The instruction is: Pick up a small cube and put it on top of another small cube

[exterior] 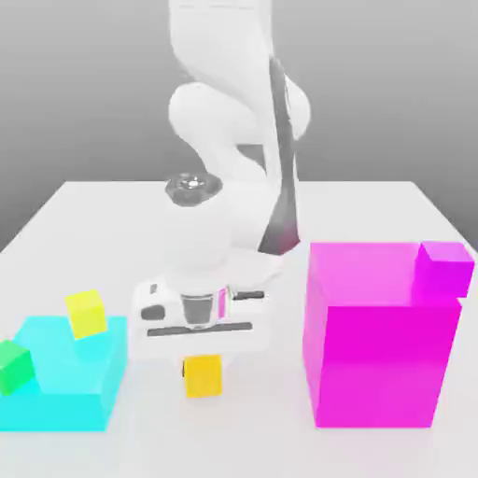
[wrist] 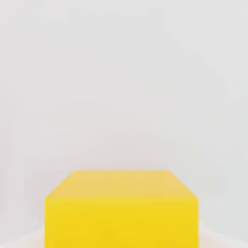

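Note:
The deep golden-yellow small cube (exterior: 203, 375) sits low over the white table, directly under my hand. My gripper (exterior: 203, 367) reaches straight down onto it and is shut on it. In the hand view this cube (wrist: 121, 208) looms large and close, with pale finger surfaces touching its two sides. The bright green small cube (exterior: 14, 366) rests on the cyan block at the exterior view's far left, well apart from my gripper.
A big cyan block (exterior: 70, 392) carries the green cube and a paler lemon-yellow cube (exterior: 85, 314). A tall magenta block (exterior: 378, 364) stands at the exterior view's right with a small magenta cube (exterior: 444, 269) on its front corner.

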### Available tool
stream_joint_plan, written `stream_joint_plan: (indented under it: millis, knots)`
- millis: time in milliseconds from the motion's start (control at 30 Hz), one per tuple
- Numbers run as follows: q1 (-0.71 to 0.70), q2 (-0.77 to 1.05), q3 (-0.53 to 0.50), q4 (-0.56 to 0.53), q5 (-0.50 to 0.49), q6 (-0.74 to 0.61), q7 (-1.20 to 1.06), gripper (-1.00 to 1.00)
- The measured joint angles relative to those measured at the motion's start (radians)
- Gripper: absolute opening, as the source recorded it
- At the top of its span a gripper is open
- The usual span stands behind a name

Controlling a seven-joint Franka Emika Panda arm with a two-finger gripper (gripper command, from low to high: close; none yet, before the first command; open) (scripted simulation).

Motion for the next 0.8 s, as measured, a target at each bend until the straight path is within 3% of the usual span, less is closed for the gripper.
stream_joint_plan:
  millis: [100, 567, 700, 733, 800]
  knots:
    - [-0.011, -0.088, -0.009, 0.001, -0.031, -0.090, 0.045, -1.00]
    - [0.007, -0.099, -0.266, 0.361, -0.028, -0.458, 0.530, -1.00]
    - [-0.088, 0.006, -0.352, 0.441, 0.049, -0.445, 0.592, -1.00]
    - [-0.110, 0.049, -0.358, 0.457, 0.081, -0.423, 0.591, 1.00]
    - [-0.110, 0.049, -0.358, 0.457, 0.081, -0.423, 0.591, 1.00]
